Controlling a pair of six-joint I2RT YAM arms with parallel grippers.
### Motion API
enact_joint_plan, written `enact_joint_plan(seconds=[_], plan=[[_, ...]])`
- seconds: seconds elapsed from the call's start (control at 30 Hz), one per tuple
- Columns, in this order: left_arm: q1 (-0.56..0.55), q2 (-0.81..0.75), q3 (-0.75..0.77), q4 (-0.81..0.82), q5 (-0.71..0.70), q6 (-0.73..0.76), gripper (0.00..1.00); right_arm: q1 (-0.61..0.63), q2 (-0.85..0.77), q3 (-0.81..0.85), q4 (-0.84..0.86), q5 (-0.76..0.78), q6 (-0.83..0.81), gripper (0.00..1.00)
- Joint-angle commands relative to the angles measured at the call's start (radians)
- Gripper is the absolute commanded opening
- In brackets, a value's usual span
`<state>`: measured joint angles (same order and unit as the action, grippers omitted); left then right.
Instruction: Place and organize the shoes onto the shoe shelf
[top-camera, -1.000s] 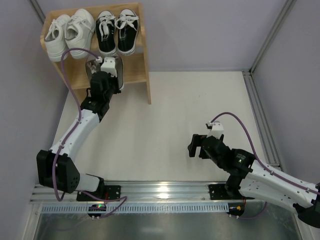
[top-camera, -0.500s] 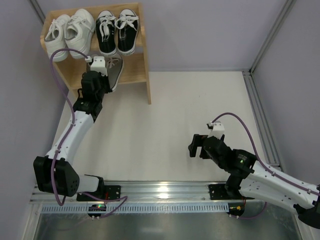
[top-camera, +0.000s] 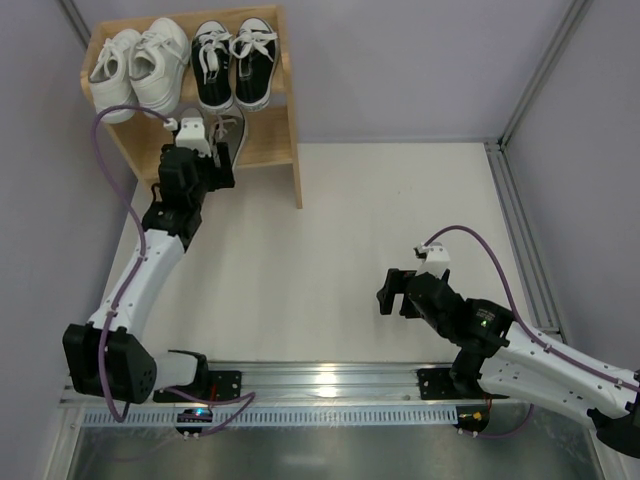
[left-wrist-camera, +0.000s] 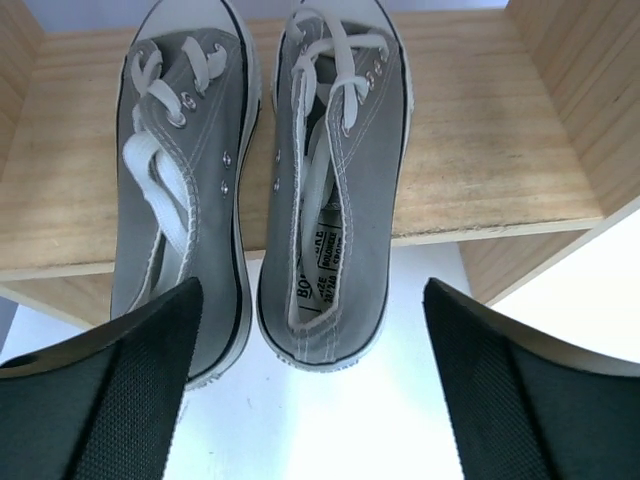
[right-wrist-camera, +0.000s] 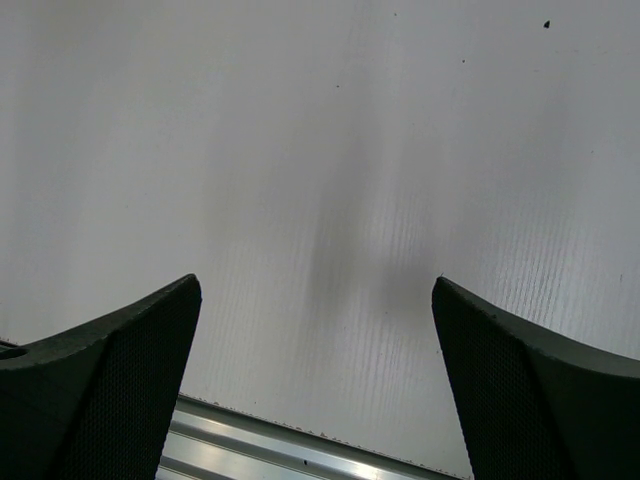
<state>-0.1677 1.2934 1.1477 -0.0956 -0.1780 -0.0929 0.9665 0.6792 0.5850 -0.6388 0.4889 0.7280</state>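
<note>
Two grey shoes, the left one (left-wrist-camera: 180, 190) and the right one (left-wrist-camera: 345, 170), lie side by side on the lower tier of the shoe shelf (left-wrist-camera: 480, 150), toes inward, heels jutting past its front edge. My left gripper (left-wrist-camera: 312, 290) hangs open just above the right shoe's heel, its pads clear of it. From above, this gripper (top-camera: 205, 148) covers most of the grey pair (top-camera: 233, 128). On the top tier of the shelf (top-camera: 272, 150) sit the white pair (top-camera: 135, 62) and the black pair (top-camera: 233, 60). The right gripper (top-camera: 392, 292) is open over bare table (right-wrist-camera: 315, 290).
A grey wall runs along the left beside the shelf. A metal rail (top-camera: 520, 220) edges the table at the right, and an aluminium rail (right-wrist-camera: 260, 445) carrying both arm bases runs along the near edge.
The left gripper shifted a grey shoe's heel to the left on the lower tier, then opened and let it go. The right arm has stayed still.
</note>
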Motion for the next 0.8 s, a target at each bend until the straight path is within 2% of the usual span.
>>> enact_joint_plan(seconds=[0.0, 0.03, 0.2, 0.23, 0.43, 0.5, 0.77], plan=[[0.004, -0.088, 0.001, -0.007, 0.014, -0.044, 0.91, 0.003, -0.010, 0.012, 0.002, 0.020, -0.004, 0.97], [-0.004, -0.113, 0.001, -0.016, 0.023, -0.062, 0.99, 0.001, -0.010, 0.012, 0.004, 0.019, -0.002, 0.97], [-0.056, -0.232, -0.049, -0.082, 0.041, -0.116, 1.00, 0.003, -0.010, 0.015, 0.005, 0.017, -0.006, 0.97], [-0.062, -0.250, -0.052, -0.101, 0.082, -0.125, 1.00, 0.003, -0.009, 0.016, 0.005, 0.017, -0.004, 0.97], [-0.113, -0.336, 0.044, -0.456, 0.159, -0.234, 1.00, 0.001, -0.012, 0.010, 0.004, 0.017, 0.005, 0.97], [-0.113, -0.374, 0.064, -0.559, 0.253, -0.248, 1.00, 0.003, -0.012, 0.009, 0.005, 0.020, 0.011, 0.97], [-0.113, -0.572, 0.086, -0.731, 0.403, -0.275, 1.00, 0.003, -0.015, 0.021, 0.013, 0.048, 0.037, 0.97]])
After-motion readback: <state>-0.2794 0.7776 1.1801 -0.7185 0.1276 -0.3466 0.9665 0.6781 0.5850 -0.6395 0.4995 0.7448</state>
